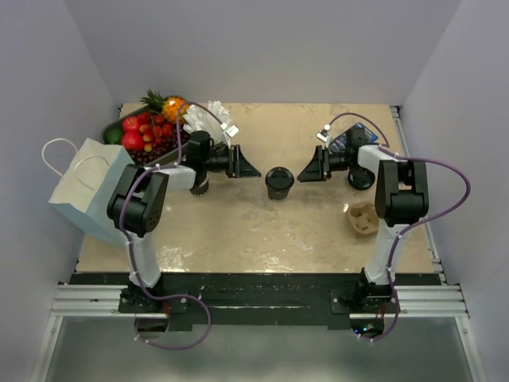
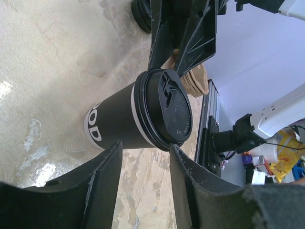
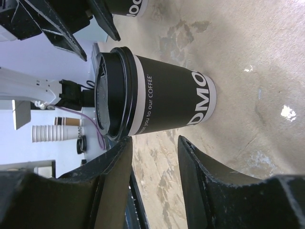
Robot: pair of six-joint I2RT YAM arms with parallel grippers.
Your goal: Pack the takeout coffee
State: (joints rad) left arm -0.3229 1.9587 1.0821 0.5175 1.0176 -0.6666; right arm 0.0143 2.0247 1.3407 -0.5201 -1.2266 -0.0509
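Top external view, working from the near edge outward. Both arm bases (image 1: 143,298) sit bolted along the near edge of the desk (image 1: 238,239). At the left edge stands a pale paper bag (image 1: 83,187) with loop handles, partly overhanging. Near the right edge, beside the right arm, lies a tan cardboard holder (image 1: 362,220).

Mid-desk we note the takeout coffee (image 1: 279,183). It is upright with its black lid on, standing alone between the left and right edges. We see the left tool (image 1: 248,165) pointing at it from the left and the right tool (image 1: 308,171) from the right. Each stops just short, not touching it.

Left wrist view: both fingers (image 2: 102,186) are parted with nothing between them, so we log this tool as released. The coffee sits just past the fingertips, white letters on its dark wall. The right tool faces us from behind it.

Right wrist view: much the same from the other side. The fingers (image 3: 114,181) are spread, the gap is bare, and the tool is released. The coffee is just ahead of the tips, with a white band at its foot and "COFFEE" legible on its side. Beyond it, a second dark cup (image 3: 128,7) with white lettering is cut off by the frame edge.

Far left corner: a dark bowl (image 1: 111,134) of red fruit (image 1: 139,135), a pineapple (image 1: 169,105), and a white crumpled wrapper (image 1: 215,115) beside them. Toward the far right corner we see a blue packet (image 1: 350,142) behind the right arm.
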